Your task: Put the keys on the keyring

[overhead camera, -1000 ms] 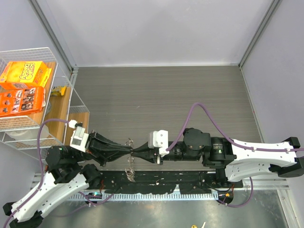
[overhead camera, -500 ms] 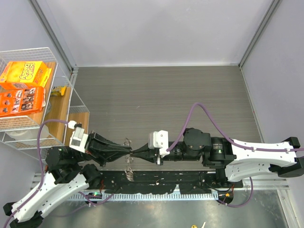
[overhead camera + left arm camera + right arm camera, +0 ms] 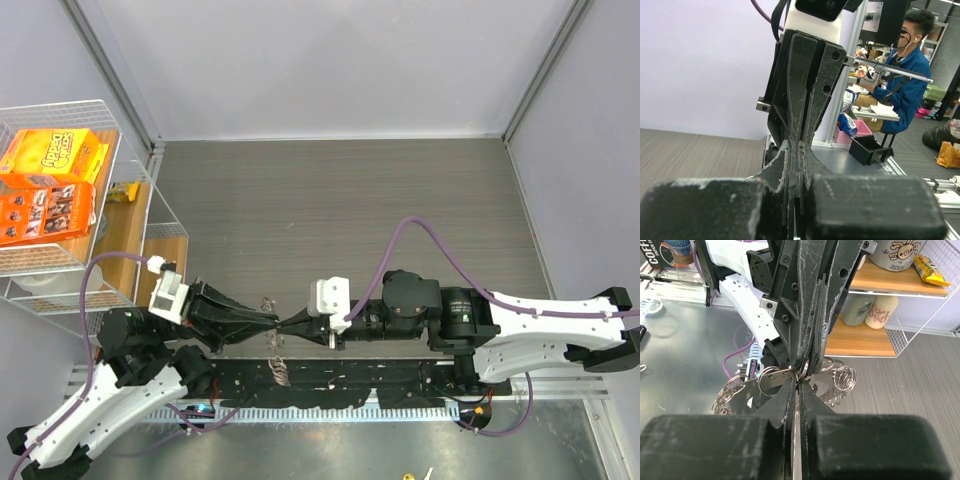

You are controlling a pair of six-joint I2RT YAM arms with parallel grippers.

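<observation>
1. Right now my left gripper [image 3: 270, 320] is clenched. In the right wrist view its fingers come down onto the keyring [image 3: 769, 378], so I judge it is holding the ring up off the tabletop [image 3: 330, 200].
2. My right gripper [image 3: 286, 323] is clenched as well, tip to tip with the left one. Whether it pinches a key, the ring's wire or nothing at all, I cannot tell.
3. The keyring sits right where the two tips meet, at the near edge of the tabletop between the arms. Its silvery pieces fan out to both sides under the tips, and from above one strand dangles toward the black rail [image 3: 330, 385].
4. What could go wrong:
   - With both tips crowded on one spot, a small pull or twist from either arm could drag the ring out of the other's hold. It would then drop onto the rail, where it is awkward to reach.
   - If the right tips have only the wire, pushing forward would bend or spin the ring and thread nothing.
   - The dangling strand could snag on the rail.
5. What I cannot see:
   - I can find no loose key in any view.
   - The contact point is buried between dark, scuffed fingers.
   - The left wrist view shows only the fingers and none of the ring.
   - From above the ring is only a glint.
</observation>
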